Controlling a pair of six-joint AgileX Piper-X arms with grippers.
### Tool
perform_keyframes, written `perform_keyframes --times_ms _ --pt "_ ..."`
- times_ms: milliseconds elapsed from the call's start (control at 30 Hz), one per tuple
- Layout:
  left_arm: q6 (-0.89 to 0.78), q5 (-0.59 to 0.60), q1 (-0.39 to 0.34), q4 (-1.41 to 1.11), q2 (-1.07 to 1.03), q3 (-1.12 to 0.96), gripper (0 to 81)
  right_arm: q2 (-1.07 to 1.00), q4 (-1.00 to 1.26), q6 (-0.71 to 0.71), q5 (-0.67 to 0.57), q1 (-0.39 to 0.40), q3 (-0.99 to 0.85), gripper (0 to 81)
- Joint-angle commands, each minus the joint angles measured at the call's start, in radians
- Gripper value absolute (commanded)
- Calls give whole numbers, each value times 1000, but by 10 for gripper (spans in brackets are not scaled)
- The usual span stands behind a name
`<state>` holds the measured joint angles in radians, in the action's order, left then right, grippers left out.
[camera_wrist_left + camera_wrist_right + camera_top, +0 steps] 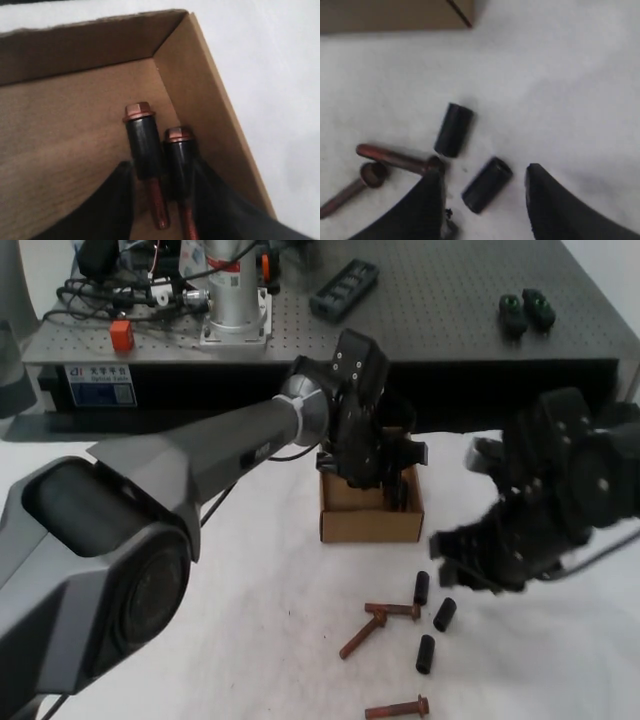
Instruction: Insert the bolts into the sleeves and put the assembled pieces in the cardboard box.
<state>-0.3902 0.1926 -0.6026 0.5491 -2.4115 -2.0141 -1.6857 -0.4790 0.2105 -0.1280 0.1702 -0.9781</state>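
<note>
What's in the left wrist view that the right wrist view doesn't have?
Left wrist view: the inside of the cardboard box, with two assembled pieces lying on its floor. Right wrist view: two loose sleeves and bare bolts on the white cloth. Both: some of the cardboard box and the white cloth.

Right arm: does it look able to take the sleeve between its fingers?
Probably yes: the right gripper is open above the sleeve, nothing covers it, though a bolt lies close beside one finger.
</note>
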Motion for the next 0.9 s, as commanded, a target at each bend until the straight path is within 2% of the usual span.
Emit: perform_keyframes --times_ms 0,100,233,467,533,700,867 --pt "7 1 11 29 64 -14 282 27 17 -9 -10 -14 20 373" --pt "46 -22 27 115 134 -14 282 -32 -9 -12 11 14 -39 373" --pt "118 -156 51 215 245 32 282 -106 -40 -17 45 36 -96 373" --pt "155 -174 68 171 479 337 282 -162 -121 -17 58 39 -115 368" --pt "168 -166 68 130 540 430 282 -169 -134 -17 74 42 -115 333" --pt "261 -54 64 94 642 610 282 -169 -145 -38 74 42 -115 206" --pt "434 63 23 138 661 698 282 -169 -145 -74 74 42 -115 1"
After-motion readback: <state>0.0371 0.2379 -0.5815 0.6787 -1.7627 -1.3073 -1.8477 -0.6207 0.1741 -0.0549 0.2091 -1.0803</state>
